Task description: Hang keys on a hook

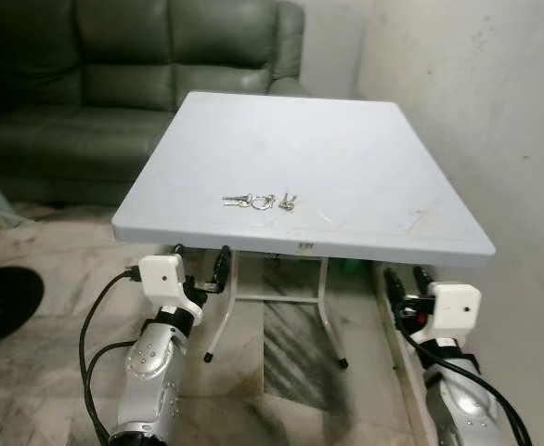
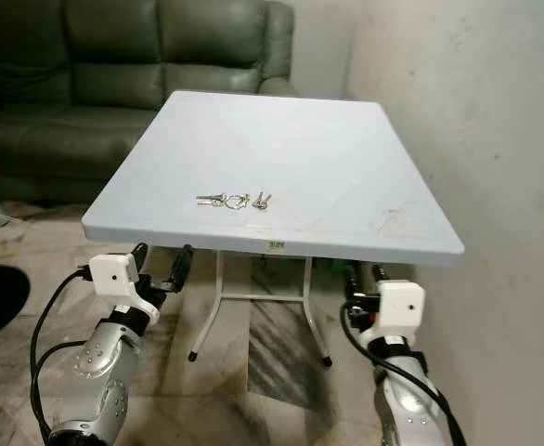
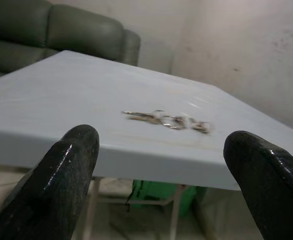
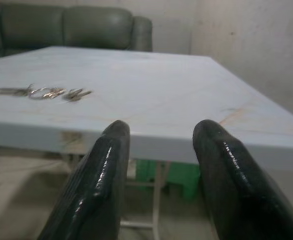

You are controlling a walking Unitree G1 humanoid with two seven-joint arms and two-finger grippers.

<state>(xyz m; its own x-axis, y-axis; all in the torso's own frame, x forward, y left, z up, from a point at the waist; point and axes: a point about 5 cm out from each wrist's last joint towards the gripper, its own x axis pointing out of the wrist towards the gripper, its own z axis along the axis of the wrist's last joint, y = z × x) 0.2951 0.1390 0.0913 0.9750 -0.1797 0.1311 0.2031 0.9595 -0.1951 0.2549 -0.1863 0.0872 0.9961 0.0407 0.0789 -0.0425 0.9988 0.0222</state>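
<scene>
Hovering in front of the table (image 1: 365, 167) edge near the keys (image 1: 259, 200): left gripper (image 1: 200, 269) and right gripper (image 1: 407, 281), fingers spread, empty.

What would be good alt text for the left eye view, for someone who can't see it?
A bunch of keys lies near the front edge of a white folding table. The robot's left end effector and right end effector are both in front of the tabletop's edge, open. A dark green sofa stands behind the table.

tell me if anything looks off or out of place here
Only small things: the keys lie flat near the front edge of the white table, not hanging on anything. A faint brownish scuff marks the table's right side. Both claws, left and right, wait open in front of the edge.
</scene>
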